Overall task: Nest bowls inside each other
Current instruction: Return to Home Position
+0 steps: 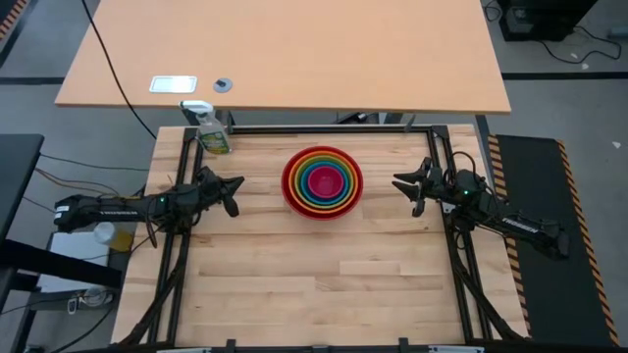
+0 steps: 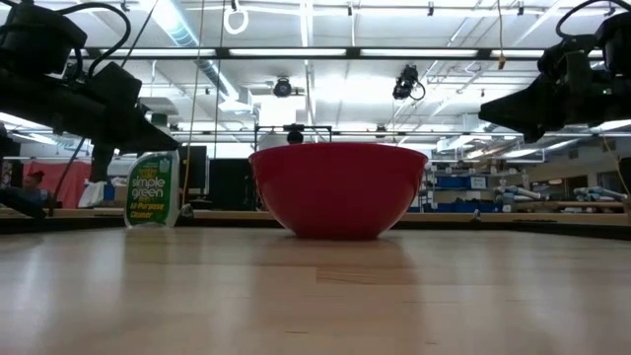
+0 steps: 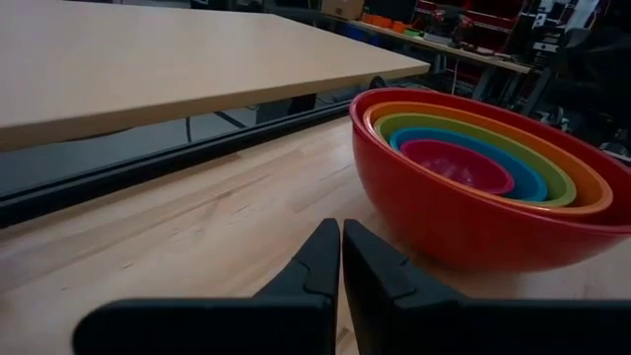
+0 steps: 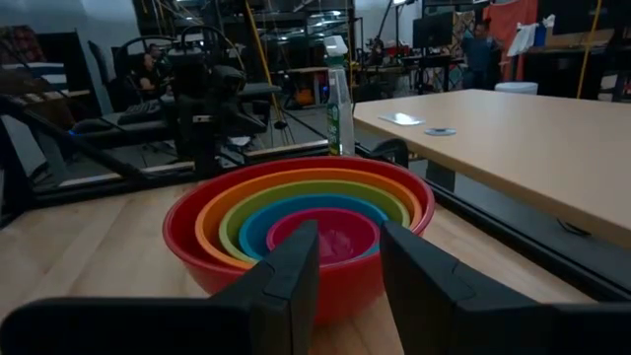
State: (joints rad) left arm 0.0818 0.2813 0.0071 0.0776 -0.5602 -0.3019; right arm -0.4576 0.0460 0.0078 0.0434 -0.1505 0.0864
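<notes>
A stack of nested bowls (image 1: 323, 181) stands on its base in the middle of the wooden table. Red (image 3: 444, 212) is outermost, then orange (image 3: 592, 187), green (image 3: 557, 170) and blue (image 3: 518, 168), with pink (image 3: 454, 163) innermost. In the low view only the red bowl (image 2: 337, 192) shows. My left gripper (image 1: 235, 186) hovers left of the stack, shut and empty, its fingers (image 3: 340, 237) pointing level at the red wall. My right gripper (image 1: 397, 182) hovers right of the stack, open, with nothing between its fingers (image 4: 347, 242).
A spray bottle of green liquid (image 1: 211, 132) stands at the table's far left corner. A light-wood desk (image 1: 285, 54) lies beyond the far edge. Black frame rails (image 1: 324, 128) run along the table's far edge and its sides. Bare wood stretches toward the near edge (image 1: 314, 294).
</notes>
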